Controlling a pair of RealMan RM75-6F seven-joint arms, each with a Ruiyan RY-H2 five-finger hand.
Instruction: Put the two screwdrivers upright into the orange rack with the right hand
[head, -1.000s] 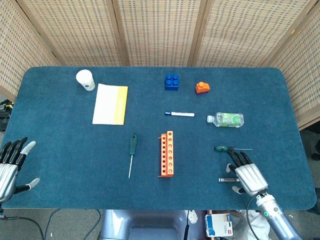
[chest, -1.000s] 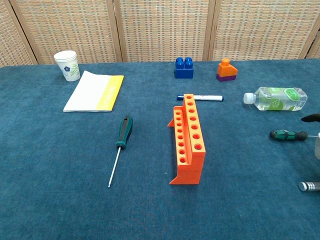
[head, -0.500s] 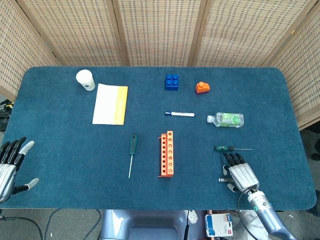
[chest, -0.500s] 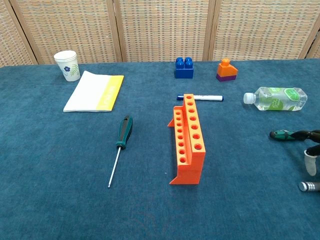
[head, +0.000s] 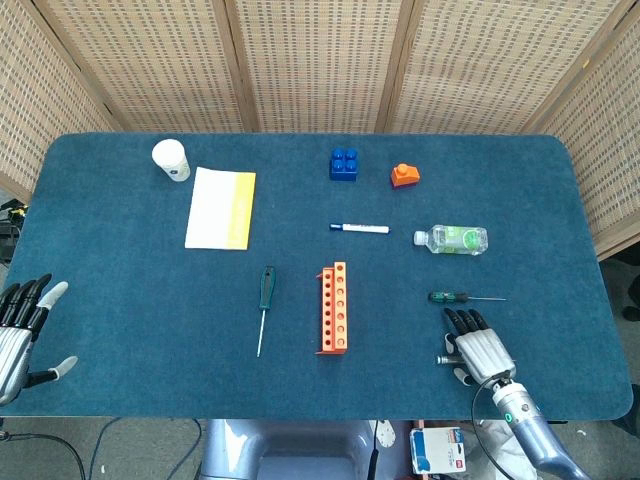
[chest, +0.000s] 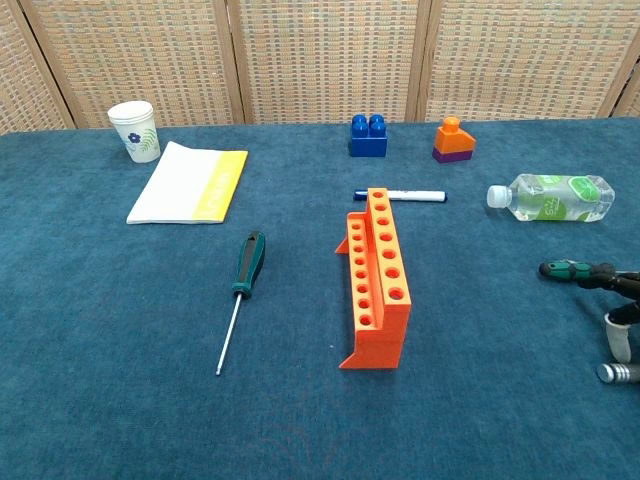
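Note:
The orange rack (head: 334, 307) (chest: 376, 277) stands mid-table, its holes empty. One green-handled screwdriver (head: 264, 306) (chest: 241, 294) lies flat to its left. A second, smaller screwdriver (head: 464, 297) (chest: 574, 270) lies flat to its right. My right hand (head: 478, 347) (chest: 622, 312) lies just in front of that screwdriver, palm down, fingers apart and pointing toward it, holding nothing. It covers part of a small metal cylinder (head: 443, 359) (chest: 617, 373). My left hand (head: 22, 324) is open at the table's front left edge, seen only in the head view.
At the back are a paper cup (head: 171, 159), a white and yellow notebook (head: 221, 207), a blue block (head: 345, 164) and an orange block (head: 404, 175). A marker (head: 359, 228) lies behind the rack and a plastic bottle (head: 452, 239) behind the right screwdriver.
My right hand has come down closer to the table. The left hand has not moved. No object has moved.

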